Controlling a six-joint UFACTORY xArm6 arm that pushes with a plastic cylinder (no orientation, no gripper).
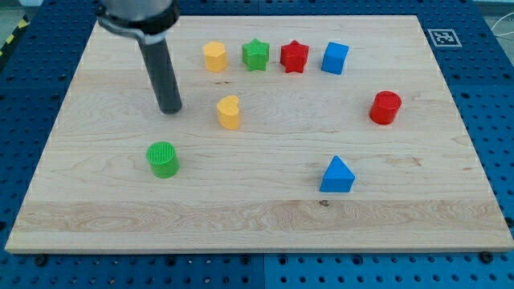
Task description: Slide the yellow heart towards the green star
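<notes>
The yellow heart (pixel 229 112) stands on the wooden board a little left of centre. The green star (pixel 255 54) sits in a row near the view's top, up and slightly right of the heart. My tip (pixel 170 109) rests on the board to the left of the yellow heart, with a clear gap between them. The dark rod rises from it toward the view's top left.
In the top row stand a yellow hexagon (pixel 214 57), a red star (pixel 294 57) and a blue cube (pixel 335 58). A red cylinder (pixel 385 107) is at the right, a green cylinder (pixel 163 159) at lower left, a blue triangle (pixel 336 175) at lower right.
</notes>
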